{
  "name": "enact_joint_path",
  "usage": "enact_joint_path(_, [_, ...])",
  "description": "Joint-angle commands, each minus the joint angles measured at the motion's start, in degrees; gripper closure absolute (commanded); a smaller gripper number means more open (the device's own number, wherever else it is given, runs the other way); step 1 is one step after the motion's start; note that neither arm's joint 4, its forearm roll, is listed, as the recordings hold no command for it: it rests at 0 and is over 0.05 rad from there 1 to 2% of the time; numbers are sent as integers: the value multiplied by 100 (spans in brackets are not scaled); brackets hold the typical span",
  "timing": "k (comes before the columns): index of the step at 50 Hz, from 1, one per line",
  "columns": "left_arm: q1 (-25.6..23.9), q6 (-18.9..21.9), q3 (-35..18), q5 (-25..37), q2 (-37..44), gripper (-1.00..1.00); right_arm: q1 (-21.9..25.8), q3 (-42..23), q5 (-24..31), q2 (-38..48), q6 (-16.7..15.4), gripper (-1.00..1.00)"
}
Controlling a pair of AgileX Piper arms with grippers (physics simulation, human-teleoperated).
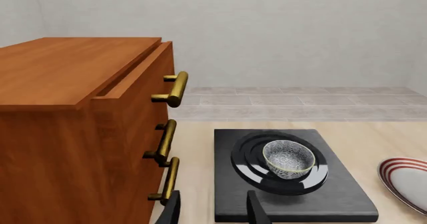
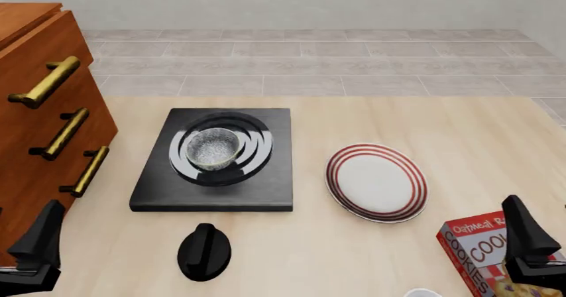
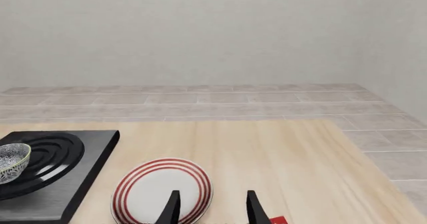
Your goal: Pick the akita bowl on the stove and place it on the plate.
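Both arms show only their ends — matte black throughout. The left gripper [image 2: 34, 252] and right gripper [image 2: 529, 240] each carry slim, tapering fingers [image 1: 256, 208] (smooth, blade-like, no markings visible) on blocky black bases — no cables or screws discernible.

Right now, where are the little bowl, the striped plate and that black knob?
akita bowl [image 2: 213, 148], front view, on its speckled inside.
plate [image 2: 376, 181], front view, on its bare white centre.
black knob [image 2: 204, 251], front view, on its raised middle grip.
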Motion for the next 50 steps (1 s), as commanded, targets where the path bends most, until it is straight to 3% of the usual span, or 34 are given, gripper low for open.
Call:
enact_joint_path(1, [0, 0, -15, -7, 26, -100, 118, -128, 485, -350, 7, -100])
enact_joint_path(12, [0, 0, -15, -7, 26, -100, 333, -469, 747, -47, -212, -100])
enact_joint_path(14, [0, 0, -15, -7, 26, -100, 482, -698, 716, 259, -426, -100])
enact_joint_path(17, [0, 0, -15, -7, 26, -100, 473, -964, 964, 291, -364, -100])
enact_joint_path(20, [0, 0, -15, -7, 26, -100, 580, -1277, 776, 887, -327, -100])
enact_joint_path(28, [0, 0, -15, -7, 26, -100, 808, -1808, 765, 1513, -230, -100])
enact_joint_path(33, [0, 0, -15, -7, 26, -100, 966, -1927, 555, 2047, -322, -100])
enact_joint_path(40, [0, 0, -15, -7, 26, -100, 1519, -2244, 105, 3269, -59, -100])
enact_joint_path(50, [0, 0, -15, -7, 26, -100, 2072, -2787, -140, 4374, -24, -100])
